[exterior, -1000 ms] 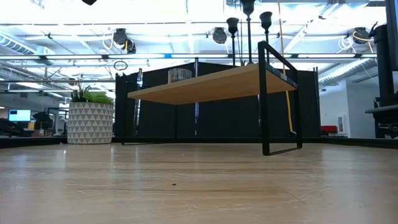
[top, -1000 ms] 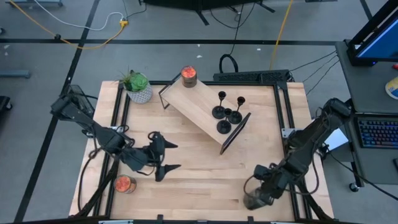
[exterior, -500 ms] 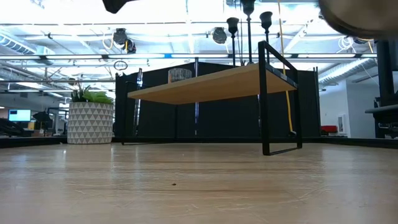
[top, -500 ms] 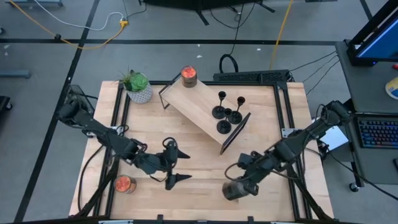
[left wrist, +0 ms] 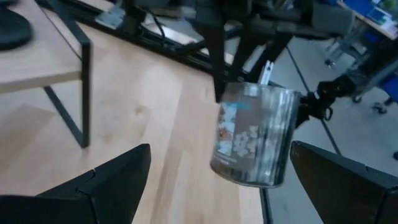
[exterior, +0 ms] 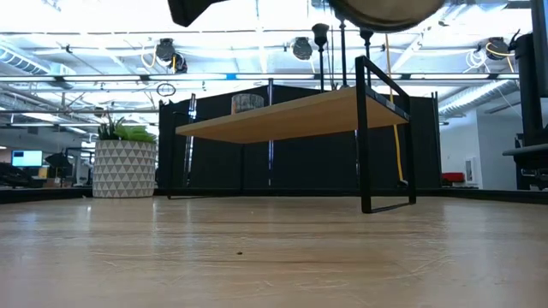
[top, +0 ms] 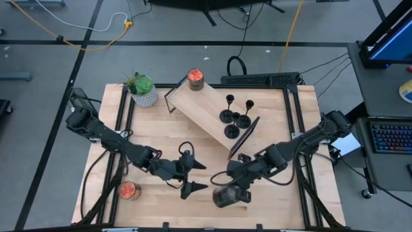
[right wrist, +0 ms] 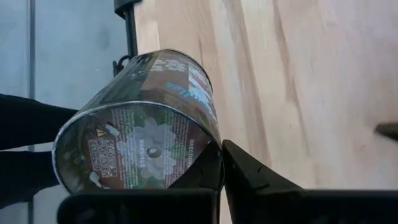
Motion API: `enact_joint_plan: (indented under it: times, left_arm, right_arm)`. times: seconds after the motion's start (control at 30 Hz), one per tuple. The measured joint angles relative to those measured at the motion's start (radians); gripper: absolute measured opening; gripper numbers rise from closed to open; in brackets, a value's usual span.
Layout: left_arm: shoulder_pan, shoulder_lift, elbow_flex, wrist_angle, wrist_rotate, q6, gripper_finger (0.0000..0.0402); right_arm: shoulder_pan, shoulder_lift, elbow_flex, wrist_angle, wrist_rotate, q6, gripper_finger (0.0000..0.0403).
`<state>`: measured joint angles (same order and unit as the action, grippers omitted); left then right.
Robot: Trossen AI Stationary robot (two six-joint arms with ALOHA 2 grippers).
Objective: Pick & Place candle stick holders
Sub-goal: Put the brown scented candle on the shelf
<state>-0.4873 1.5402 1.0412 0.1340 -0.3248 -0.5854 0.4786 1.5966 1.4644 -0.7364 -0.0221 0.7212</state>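
Several black candle stick holders (top: 234, 116) stand on their round bases at the right end of a raised wooden shelf (top: 206, 103); their tops show in the low view (exterior: 320, 34). My right gripper (top: 230, 185) is shut on a labelled glass jar (top: 224, 196), held above the table near the front middle. The jar also shows in the left wrist view (left wrist: 255, 140) and the right wrist view (right wrist: 140, 140). My left gripper (top: 206, 176) is open and empty, just left of the jar and pointing at it. My right gripper holds the jar by its upper end (left wrist: 231, 93), with the fingers coming from above and slanting from the table's right. From above, the gripper itself hides how the fingers meet the jar's wall. The jar hangs below the fingers, slightly tilted and clear of the table.
A potted plant (top: 143, 89) stands at the far left. A red candle jar (top: 195, 78) sits on the shelf's far end and another (top: 128, 191) stands on the table near the front left. The shelf's black end frame (top: 243, 137) stands close behind the two grippers.
My right gripper has carried the jar from the front right corner toward the table's left, keeping it clear of the table. My left gripper has moved toward the table's right and stayed open, so the two now face each other closely.
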Motion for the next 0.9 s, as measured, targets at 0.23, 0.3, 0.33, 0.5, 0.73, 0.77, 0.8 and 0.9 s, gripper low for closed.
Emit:
enact_joint_plan:
  times: [0.23, 0.3, 0.33, 0.5, 0.73, 0.77, 0.8, 0.9]
  left_arm:
    - [0.002, 0.092, 0.106, -0.025, 0.094, 0.030, 0.0392]
    - [0.006, 0.125, 0.142, -0.064, 0.120, 0.034, 0.0392]
    - [0.009, 0.138, 0.161, -0.082, 0.130, 0.034, 0.0392]
    - [0.036, 0.201, 0.235, -0.148, 0.197, 0.028, 0.0392]
    - [0.079, 0.260, 0.295, -0.162, 0.279, 0.023, 0.0392]
    - [0.085, 0.267, 0.300, -0.166, 0.289, 0.022, 0.0392]
    - [0.092, 0.277, 0.309, -0.165, 0.301, 0.022, 0.0392]
    - [0.105, 0.300, 0.343, -0.163, 0.335, 0.023, 0.0393]
  right_arm:
    - [-0.040, 0.024, 0.048, -0.002, 0.022, -0.088, 0.0000]
    - [-0.048, 0.024, 0.050, 0.002, 0.021, -0.103, 0.0000]
    - [-0.052, 0.024, 0.050, 0.005, 0.021, -0.108, 0.0000]
    - [-0.059, 0.024, 0.050, 0.020, 0.001, -0.124, 0.0000]
    - [-0.059, 0.024, 0.050, 0.029, -0.005, -0.135, 0.0000]
    - [-0.059, 0.024, 0.050, 0.027, -0.003, -0.136, 0.0000]
    - [-0.059, 0.024, 0.050, 0.026, -0.003, -0.140, 0.0000]
    - [-0.062, 0.024, 0.050, 0.029, -0.006, -0.161, 0.0000]
